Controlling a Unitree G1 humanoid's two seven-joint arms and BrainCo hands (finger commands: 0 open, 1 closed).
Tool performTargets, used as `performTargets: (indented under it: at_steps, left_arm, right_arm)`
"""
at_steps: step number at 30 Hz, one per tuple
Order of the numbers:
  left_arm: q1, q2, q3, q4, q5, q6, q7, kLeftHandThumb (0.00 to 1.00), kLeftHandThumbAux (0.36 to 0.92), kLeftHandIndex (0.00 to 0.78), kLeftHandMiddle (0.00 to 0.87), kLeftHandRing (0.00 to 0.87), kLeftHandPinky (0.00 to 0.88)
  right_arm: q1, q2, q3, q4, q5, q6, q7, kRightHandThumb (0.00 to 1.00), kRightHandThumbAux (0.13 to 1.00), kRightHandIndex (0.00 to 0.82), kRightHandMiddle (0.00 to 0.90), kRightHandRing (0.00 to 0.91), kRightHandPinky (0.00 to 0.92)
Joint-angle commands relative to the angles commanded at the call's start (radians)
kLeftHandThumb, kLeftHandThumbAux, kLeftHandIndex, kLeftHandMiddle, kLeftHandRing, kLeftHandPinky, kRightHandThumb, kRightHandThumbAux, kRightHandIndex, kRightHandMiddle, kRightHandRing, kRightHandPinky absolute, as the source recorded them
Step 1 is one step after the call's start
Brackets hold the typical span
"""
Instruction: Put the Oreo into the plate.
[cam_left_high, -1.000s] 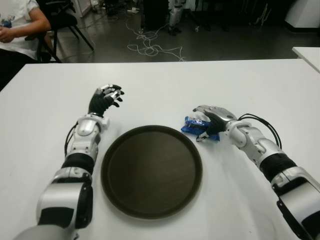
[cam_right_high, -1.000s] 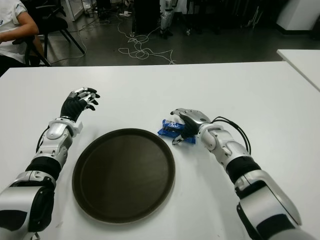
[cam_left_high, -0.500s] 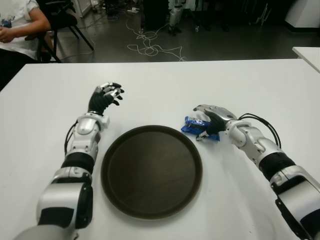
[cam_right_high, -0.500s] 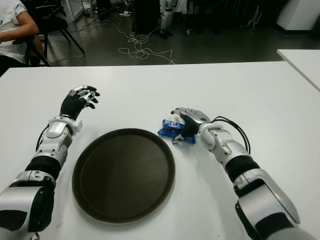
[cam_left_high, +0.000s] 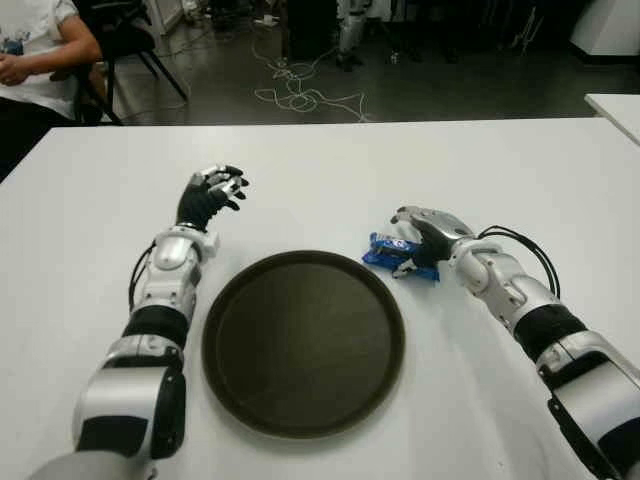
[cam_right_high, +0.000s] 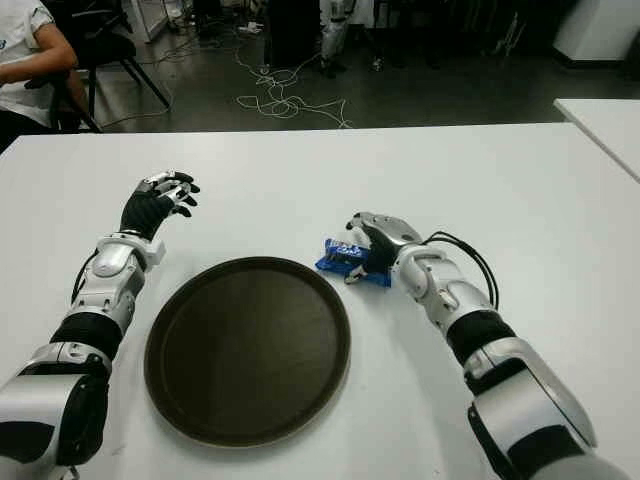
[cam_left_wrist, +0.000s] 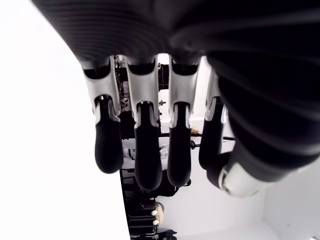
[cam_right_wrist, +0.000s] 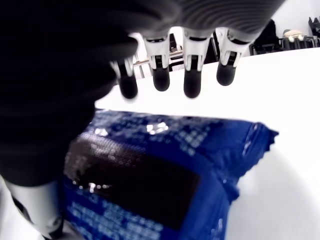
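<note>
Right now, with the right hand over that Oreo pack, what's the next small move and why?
Probably close the right hand on the Oreo pack. The pack lies on the table just off the plate's right rim, and the right wrist view shows the fingers extended above the blue wrapper, not wrapped around it. The left hand shows idle beyond the plate's left side.
</note>
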Motion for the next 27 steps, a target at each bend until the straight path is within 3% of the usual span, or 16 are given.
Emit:
performTargets:
  at_steps: [3, 5, 8, 11, 27]
  left_arm:
    - [0.001, 0.0, -0.001, -0.002, 0.0, 0.001, 0.001, 0.834, 0.671, 0.419, 0.469, 0.518, 0.57]
    - [0.001, -0.001, -0.001, -0.003, 0.0, 0.001, 0.0, 0.834, 0.672, 0.419, 0.469, 0.515, 0.563]
    - [0.002, -0.002, 0.0, -0.004, -0.003, 0.001, -0.004, 0.834, 0.672, 0.419, 0.468, 0.515, 0.569]
    - [0.003, -0.003, -0.001, -0.007, -0.003, 0.002, -0.004, 0.834, 0.672, 0.419, 0.467, 0.514, 0.57]
    - [0.012, -0.007, -0.004, -0.032, 0.0, 0.025, 0.003, 0.834, 0.672, 0.419, 0.468, 0.522, 0.587]
  right_arm:
    - [0.001, -0.003, 0.0, -0.001, 0.001, -0.006, -0.006, 0.025, 0.855, 0.378, 0.411, 0.443, 0.48]
    - [0.004, -0.005, -0.001, -0.004, 0.001, -0.009, -0.017, 0.1, 0.834, 0.425, 0.487, 0.511, 0.533]
    - [0.01, -0.01, -0.005, -0.015, -0.001, -0.01, -0.037, 0.215, 0.789, 0.479, 0.56, 0.573, 0.575]
    - [0.015, -0.015, -0.007, -0.027, 0.0, -0.009, -0.039, 0.265, 0.768, 0.509, 0.605, 0.613, 0.605]
    - [0.041, -0.021, -0.033, -0.076, 0.013, 0.013, -0.09, 0.219, 0.755, 0.532, 0.662, 0.681, 0.667]
